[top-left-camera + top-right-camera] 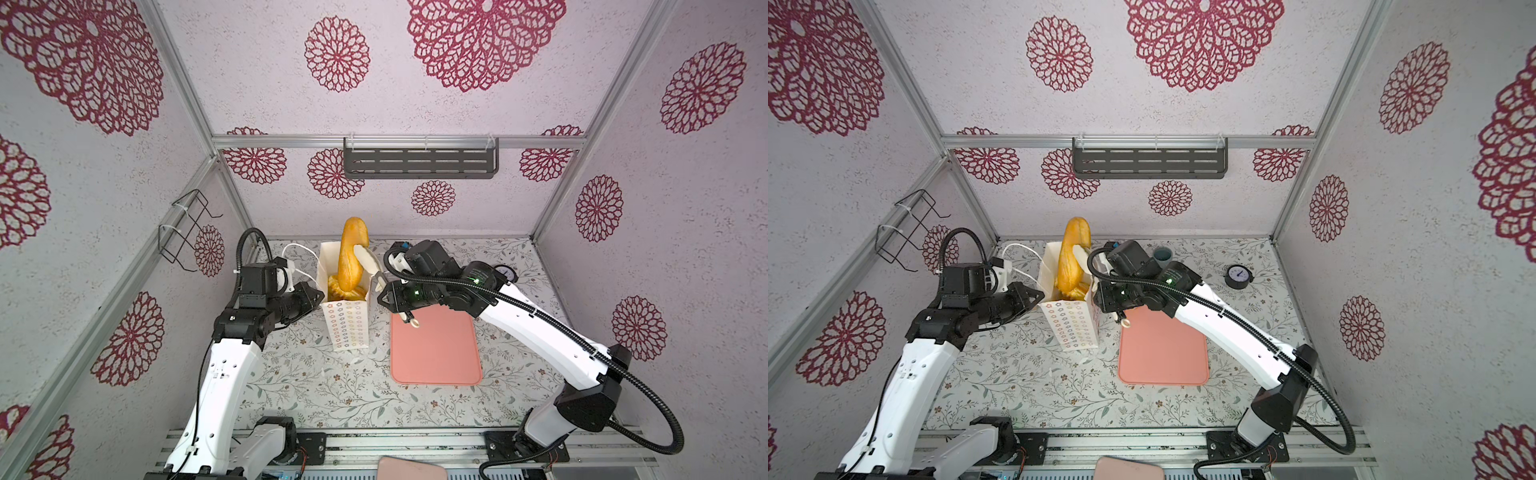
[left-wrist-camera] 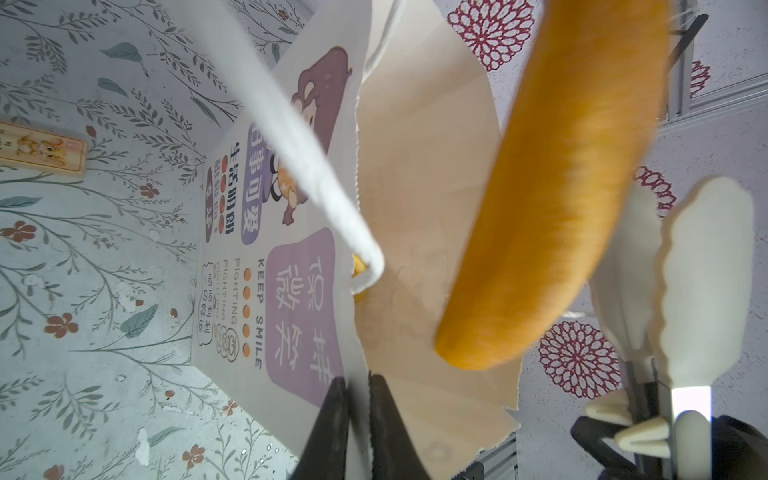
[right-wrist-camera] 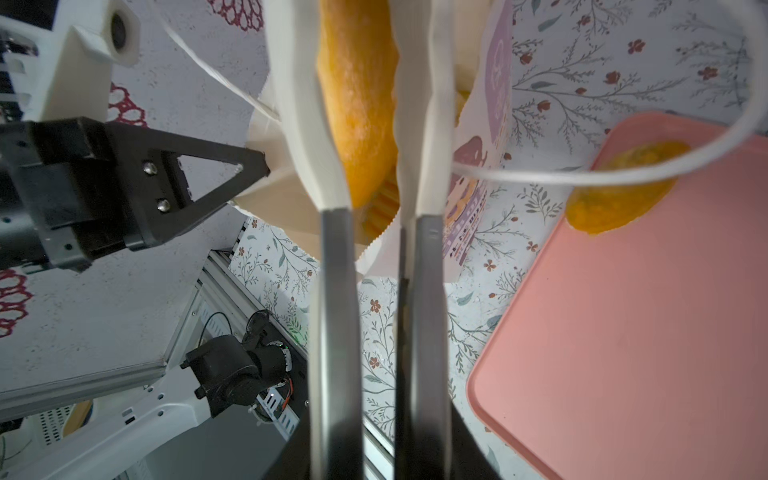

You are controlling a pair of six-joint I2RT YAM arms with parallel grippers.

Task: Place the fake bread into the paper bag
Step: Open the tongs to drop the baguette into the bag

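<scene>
Between tongs (image 3: 424,124) in the right tool (image 1: 384,298) stands the long loaf (image 3: 357,104).

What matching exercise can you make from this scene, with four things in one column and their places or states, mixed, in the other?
Things:
1. long loaf
2. paper bag
3. pink tray
4. dark shelf

Places or states:
A. lies flat on the table, beside the bag
B. hangs on the back wall
C. stands in the bag, sticking out, between the tips of the tongs
D. rim pinched by the left gripper

Pairs: 1-C; 2-D; 3-A; 4-B.
</scene>
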